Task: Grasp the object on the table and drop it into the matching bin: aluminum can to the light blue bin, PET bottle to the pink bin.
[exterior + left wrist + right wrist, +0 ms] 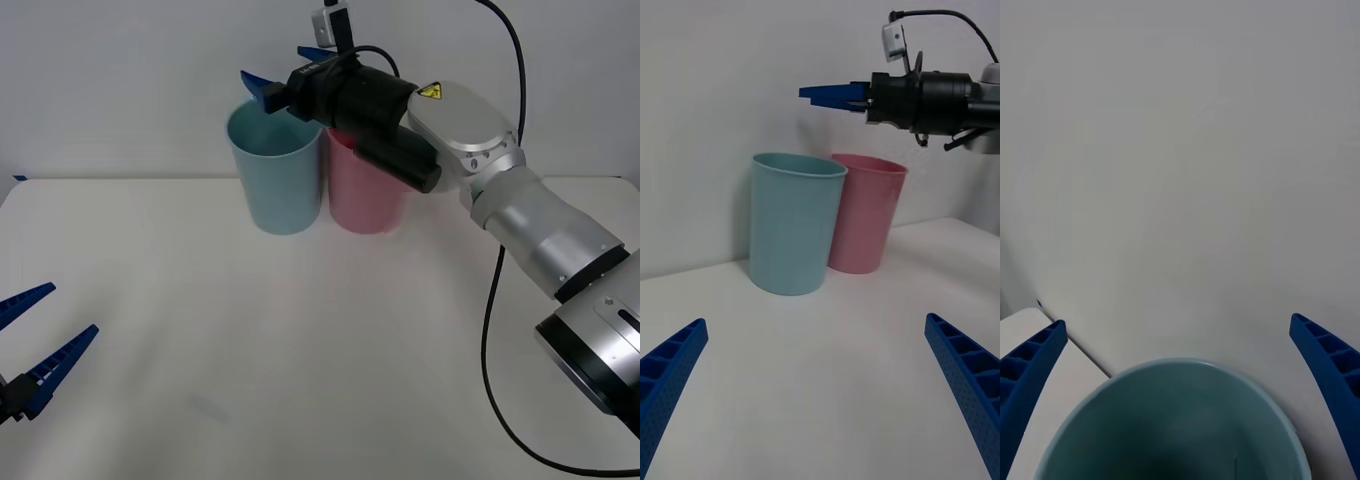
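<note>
Light blue bin (274, 168) upright, seemingly touching pink bin (366, 195), on table (250, 340)

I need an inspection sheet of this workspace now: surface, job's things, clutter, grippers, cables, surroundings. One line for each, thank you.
Surface: wide plain white table, bare in front.
Job's things: tall light blue round plastic bin and tall pink round plastic bin upright, side by side at the far edge; no can seen.
Clutter: nothing seen.
Grippers: right gripper over the light blue bin's mouth, jaws open, empty; left gripper low near the table's left side, jaws open, empty.
Cables: black cable hangs along the right arm.
Surroundings: plain pale wall.
</note>
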Available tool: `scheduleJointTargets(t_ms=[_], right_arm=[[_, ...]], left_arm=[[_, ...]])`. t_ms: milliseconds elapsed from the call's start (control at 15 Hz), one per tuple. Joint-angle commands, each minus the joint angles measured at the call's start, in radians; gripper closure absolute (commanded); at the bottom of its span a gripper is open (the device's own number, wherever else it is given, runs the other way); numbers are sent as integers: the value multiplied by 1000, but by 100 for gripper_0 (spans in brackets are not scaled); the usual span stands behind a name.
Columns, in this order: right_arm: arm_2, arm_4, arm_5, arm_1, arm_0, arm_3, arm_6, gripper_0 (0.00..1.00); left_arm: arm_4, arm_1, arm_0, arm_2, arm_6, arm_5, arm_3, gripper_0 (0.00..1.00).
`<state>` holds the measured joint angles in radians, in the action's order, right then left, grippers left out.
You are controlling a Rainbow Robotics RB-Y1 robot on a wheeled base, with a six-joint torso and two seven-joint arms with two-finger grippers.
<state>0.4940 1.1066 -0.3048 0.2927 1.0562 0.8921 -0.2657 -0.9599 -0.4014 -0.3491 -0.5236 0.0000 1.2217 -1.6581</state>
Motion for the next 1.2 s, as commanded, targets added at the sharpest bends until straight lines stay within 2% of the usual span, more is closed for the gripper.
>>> scheduleJointTargets(t_ms=[67,467,667,867,1200], right_arm=[[0,-1,0,46,-73,108,0,0],[-2,-30,-10,210,-305,429,3,0],[-34,-39,-8,290,-452,594,17,0],[-80,-39,-14,342,-579,729,37,0],[-173,-50,-45,404,-786,878,75,0]], left_arm=[[0,0,0,0,0,0,0,0],[0,0,0,0,0,0,0,0],[0,0,0,0,0,0,0,0],[0,0,0,0,0,0,0,0],[0,0,0,0,0,0,0,0]])
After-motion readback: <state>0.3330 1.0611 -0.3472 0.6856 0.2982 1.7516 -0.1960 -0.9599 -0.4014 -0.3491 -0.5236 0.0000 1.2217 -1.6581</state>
